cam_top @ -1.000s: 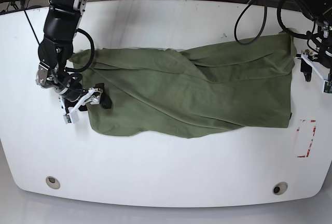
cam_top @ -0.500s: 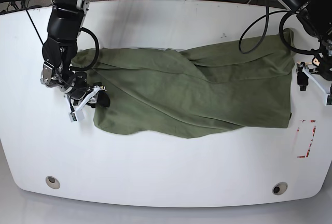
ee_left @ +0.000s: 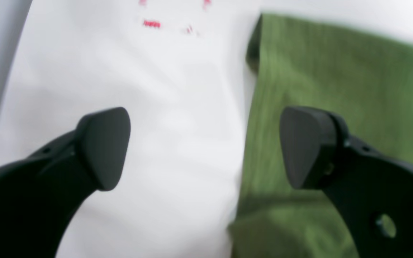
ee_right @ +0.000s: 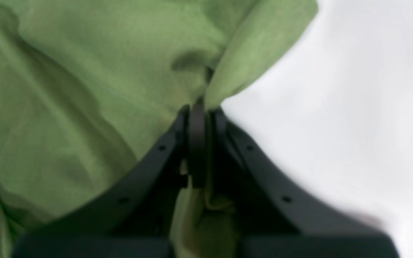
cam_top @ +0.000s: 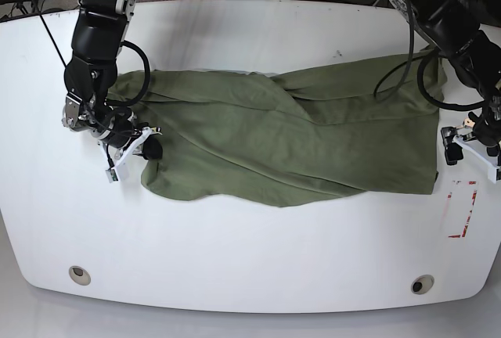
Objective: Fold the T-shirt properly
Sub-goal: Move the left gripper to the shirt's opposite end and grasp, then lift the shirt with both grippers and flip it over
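The olive T-shirt [cam_top: 290,138] is spread rumpled across the white table [cam_top: 250,260]. One edge is pinched by the right gripper [ee_right: 197,111] for folding — the left gripper [ee_left: 206,147] is held spread beside the opposite hem.

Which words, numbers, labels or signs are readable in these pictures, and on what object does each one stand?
No text can be read in any view.
Red printed marks on the table near its right edge: they form a dashed rectangle, with no legible characters.
The same red marks in the left wrist view: too blurred to read.
T-shirt: no label or print is visible.
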Robot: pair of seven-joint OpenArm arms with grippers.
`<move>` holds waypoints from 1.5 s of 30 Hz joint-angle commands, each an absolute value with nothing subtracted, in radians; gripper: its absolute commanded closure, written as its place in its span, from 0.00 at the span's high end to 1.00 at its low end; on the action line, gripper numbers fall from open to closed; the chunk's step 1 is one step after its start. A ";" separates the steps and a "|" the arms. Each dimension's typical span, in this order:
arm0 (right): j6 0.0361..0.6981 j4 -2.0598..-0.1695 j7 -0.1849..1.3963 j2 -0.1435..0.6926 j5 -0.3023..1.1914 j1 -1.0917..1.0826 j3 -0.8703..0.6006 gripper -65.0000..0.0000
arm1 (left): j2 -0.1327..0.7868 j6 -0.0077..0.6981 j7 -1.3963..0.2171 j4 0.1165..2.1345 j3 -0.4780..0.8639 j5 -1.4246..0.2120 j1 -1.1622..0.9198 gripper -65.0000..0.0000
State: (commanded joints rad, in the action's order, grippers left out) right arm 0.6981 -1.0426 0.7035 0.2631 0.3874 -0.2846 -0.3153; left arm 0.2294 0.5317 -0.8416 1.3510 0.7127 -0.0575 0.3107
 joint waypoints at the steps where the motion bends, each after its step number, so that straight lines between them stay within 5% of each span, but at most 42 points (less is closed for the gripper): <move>1: 0.698 -1.043 0.704 0.263 0.387 -0.285 -0.315 0.00 | 0.229 0.526 -0.832 1.333 0.700 -0.058 0.314 0.97; 27: 0.698 -1.046 0.704 0.263 0.389 -0.271 -0.320 0.00 | 0.246 0.526 -0.616 0.803 0.607 -0.058 0.486 0.94; 30: 0.698 -1.046 0.704 0.263 0.389 -0.269 -0.320 0.00 | 0.243 0.526 -0.616 0.799 0.607 -0.059 0.487 0.83; 33: 0.698 -1.046 0.704 0.263 0.389 -0.269 -0.320 0.00 | 0.229 0.527 -0.615 0.797 0.607 -0.061 0.490 0.60; 38: 0.698 -1.047 0.710 0.263 0.395 -0.268 -0.317 0.00 | 0.216 0.526 -0.615 0.796 0.607 -0.058 0.504 0.00; 45: 0.698 -1.162 0.800 0.262 0.397 -0.254 -0.318 0.00 | 0.214 0.533 -0.622 0.881 0.556 -0.065 0.498 0.00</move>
